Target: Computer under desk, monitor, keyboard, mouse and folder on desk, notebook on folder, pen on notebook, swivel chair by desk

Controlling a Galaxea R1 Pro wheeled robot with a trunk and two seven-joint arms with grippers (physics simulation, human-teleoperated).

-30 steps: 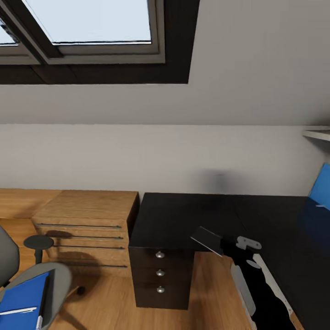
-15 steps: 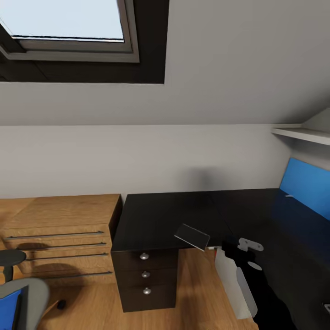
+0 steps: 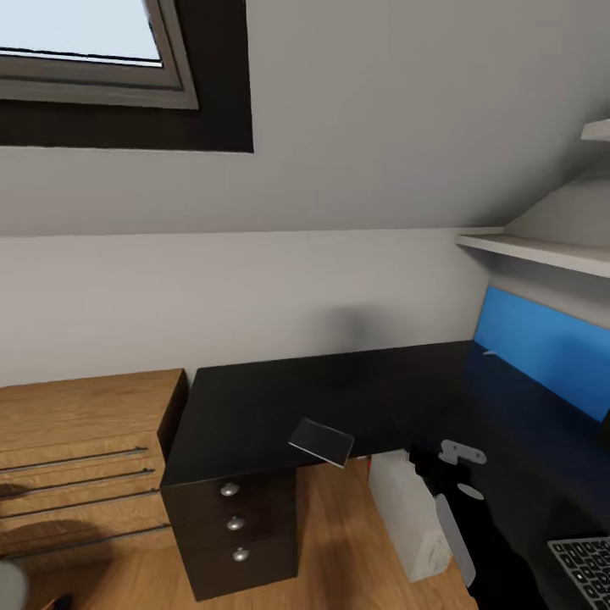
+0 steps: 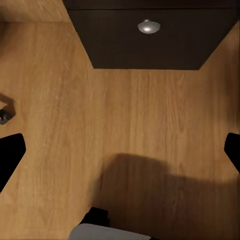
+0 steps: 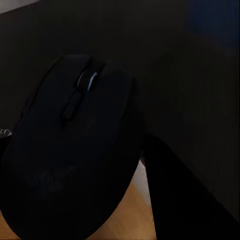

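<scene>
Along the wall under the window, one desk (image 3: pixel 280 402) is seen, its glossy black worktop bent in an L, with a blue back panel (image 3: pixel 542 352) at the right end. One bank of dark drawers (image 3: pixel 233 529) is carried under the near corner, and three round metal knobs are counted on it; one of these knobs (image 4: pixel 148 26) is caught by the left wrist view. One low light-wood cabinet (image 3: pixel 80 457) is set just beside the desk, and four thin dark handles are counted across its front. One computer (image 3: pixel 407 517), a light grey tower, is stood on the wooden floor (image 3: pixel 330 542) under the worktop; no mark on it can be made out. One keyboard (image 3: pixel 585 568) is laid on the worktop at the right, and its key legends are too small to be read. One black mouse (image 5: pixel 75 150) is pinched by the right gripper (image 3: pixel 449 457) above the worktop's edge, though its fingers are hard to separate in the dark. The left gripper (image 4: pixel 120 155) is held over the floor with its fingers (image 4: pixel 10 155) spread wide and nothing between them.
</scene>
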